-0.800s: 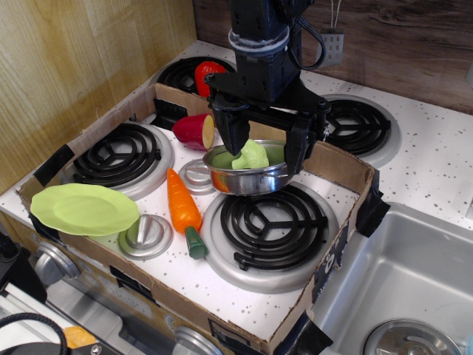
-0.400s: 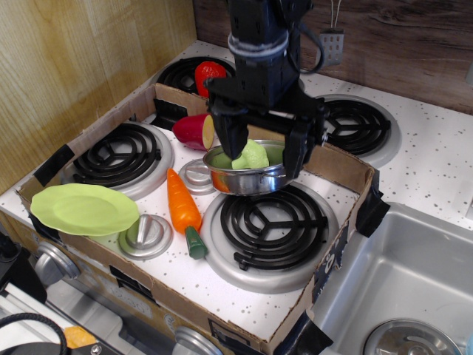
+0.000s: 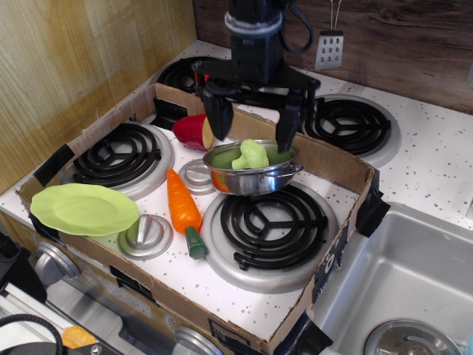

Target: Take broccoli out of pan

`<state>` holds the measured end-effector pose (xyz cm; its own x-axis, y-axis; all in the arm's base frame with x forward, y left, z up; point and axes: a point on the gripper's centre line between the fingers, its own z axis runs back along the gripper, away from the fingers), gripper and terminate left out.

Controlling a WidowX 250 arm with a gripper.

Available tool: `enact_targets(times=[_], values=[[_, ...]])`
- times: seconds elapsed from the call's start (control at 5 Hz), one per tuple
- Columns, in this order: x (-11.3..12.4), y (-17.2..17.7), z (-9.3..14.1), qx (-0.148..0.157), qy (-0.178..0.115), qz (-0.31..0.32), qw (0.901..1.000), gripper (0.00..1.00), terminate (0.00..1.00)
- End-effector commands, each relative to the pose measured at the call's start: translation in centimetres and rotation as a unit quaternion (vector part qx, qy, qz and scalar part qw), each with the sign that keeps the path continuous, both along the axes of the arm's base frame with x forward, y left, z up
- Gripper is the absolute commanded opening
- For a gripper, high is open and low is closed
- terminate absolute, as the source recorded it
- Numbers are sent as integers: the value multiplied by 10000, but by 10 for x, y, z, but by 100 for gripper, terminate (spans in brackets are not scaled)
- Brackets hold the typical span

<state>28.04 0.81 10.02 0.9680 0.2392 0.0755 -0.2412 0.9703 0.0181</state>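
Observation:
The light-green broccoli [image 3: 251, 155] lies inside the small shiny steel pan [image 3: 251, 176], which stands at the back edge of the front right burner [image 3: 270, 222]. My gripper [image 3: 253, 127] hangs open above the pan. Its two black fingers [image 3: 219, 120] straddle the pan's width, with their tips just above the rim. It holds nothing and does not touch the broccoli.
An orange carrot [image 3: 182, 207] lies left of the pan. A lime-green plate [image 3: 83, 209] sits at the front left. A red-and-yellow cut vegetable [image 3: 194, 132] lies behind the pan. A cardboard wall [image 3: 332, 159] rings the stove. A sink [image 3: 414, 288] is at the right.
My open gripper has shifted and turned slightly at the same height. The broccoli and the pan have stayed in place.

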Motion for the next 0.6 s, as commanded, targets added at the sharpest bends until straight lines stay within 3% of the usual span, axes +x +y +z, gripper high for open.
enact_targets(times=[0.0,0.2,0.4], values=[[40,34,-1,275,-439,471,9975,100,0],[49,41,-12,639,-781,656,9927,100,0],[53,43,-22,651,-832,824,9910,100,0]])
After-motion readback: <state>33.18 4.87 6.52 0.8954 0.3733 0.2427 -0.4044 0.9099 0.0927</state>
